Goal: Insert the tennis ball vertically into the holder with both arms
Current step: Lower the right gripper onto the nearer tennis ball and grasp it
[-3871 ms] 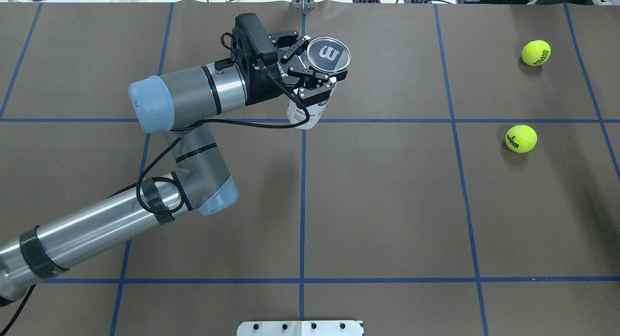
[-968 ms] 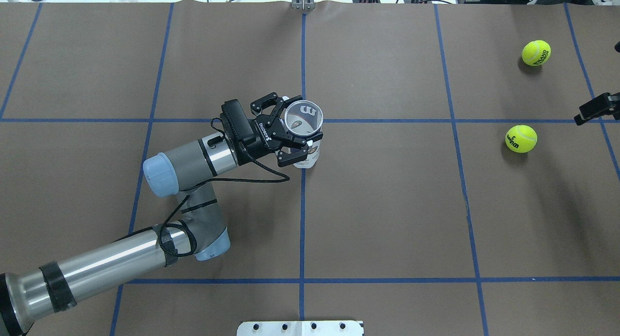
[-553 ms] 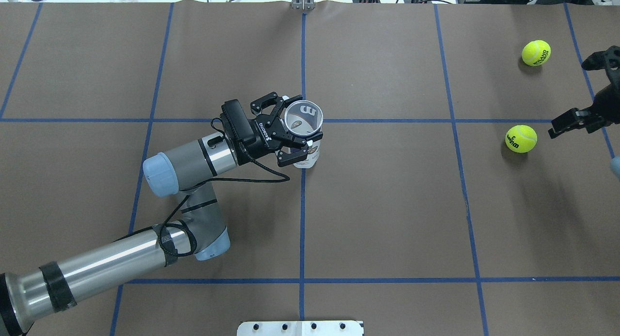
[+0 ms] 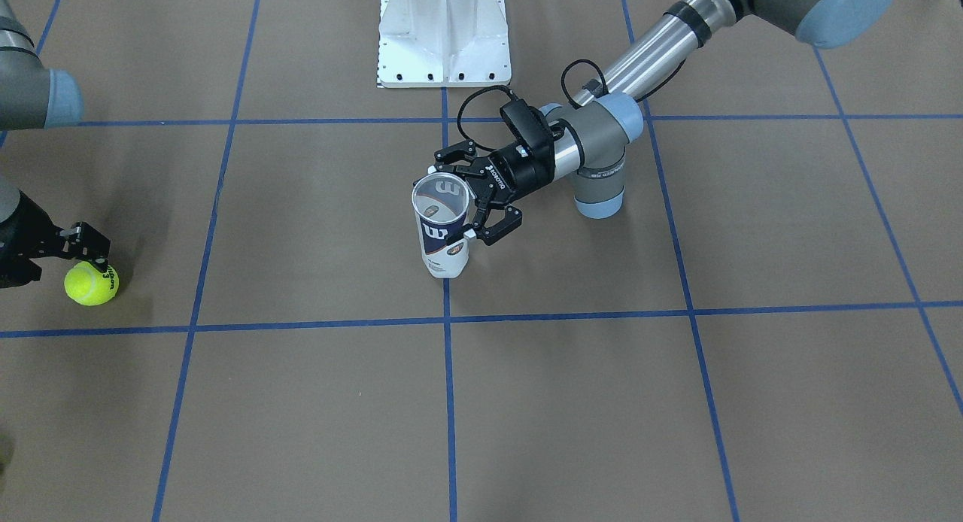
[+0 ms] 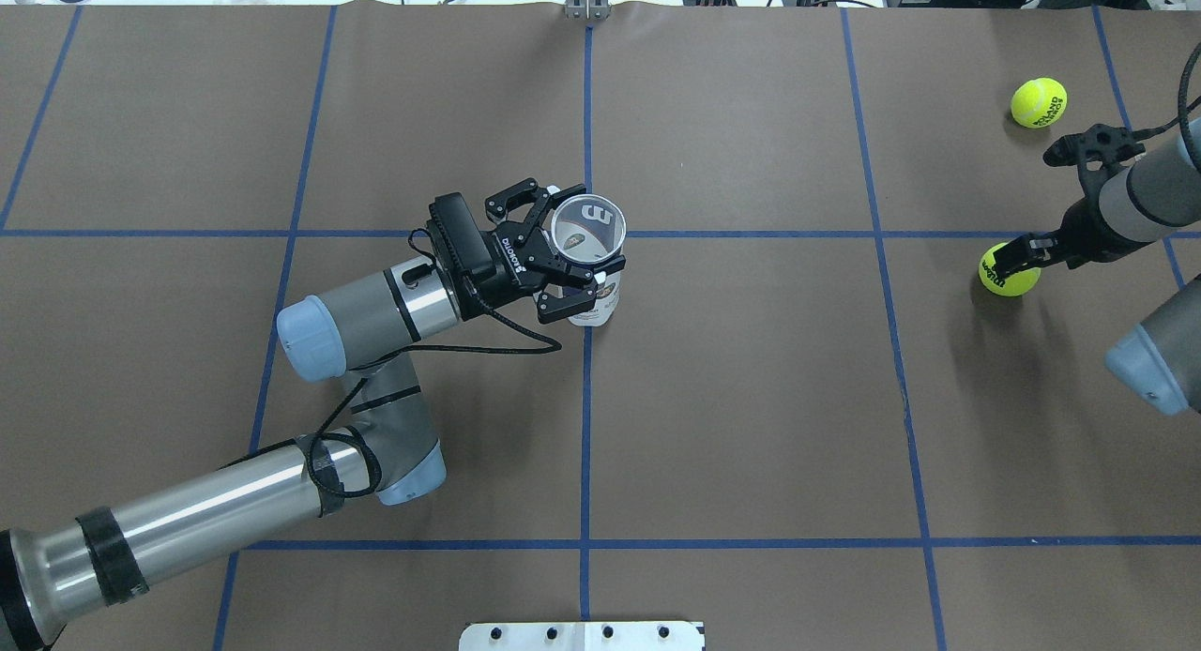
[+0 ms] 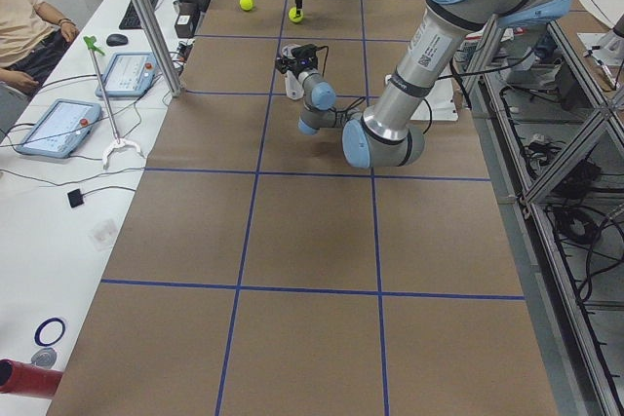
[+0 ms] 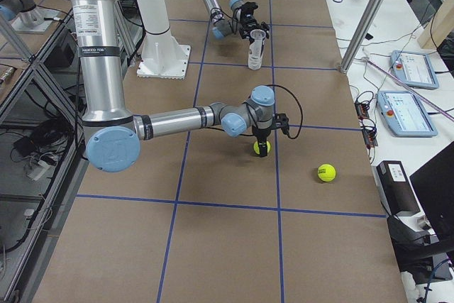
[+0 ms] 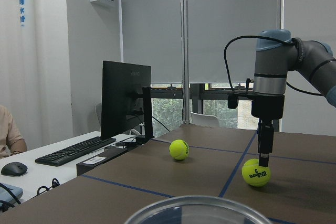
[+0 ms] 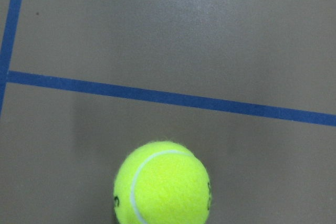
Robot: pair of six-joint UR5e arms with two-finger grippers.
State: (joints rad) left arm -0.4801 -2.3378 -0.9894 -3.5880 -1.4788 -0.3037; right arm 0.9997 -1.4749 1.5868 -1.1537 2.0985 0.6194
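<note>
The holder [image 5: 589, 274], a clear can with a navy label, stands upright with its mouth open upward at the table's middle; it also shows in the front view [image 4: 442, 236]. My left gripper [image 5: 574, 249] is open around its upper part from the side. The tennis ball [image 5: 1006, 276], marked Wilson and "3" [image 8: 256, 173], lies on the right side of the table. My right gripper [image 5: 1020, 253] points straight down just above the ball, open and holding nothing. The right wrist view shows the ball [image 9: 161, 184] with no finger in front of it.
A second tennis ball [image 5: 1039, 102] lies further back on the right, behind my right wrist. The white mounting base [image 4: 442, 33] is at the robot's edge of the table. A monitor and keyboard [image 8: 73, 153] stand beyond the far edge.
My left gripper carried the holder nearer and lower to the table's middle, then stayed still. My right arm came in from the right edge and moved down over the ball.
</note>
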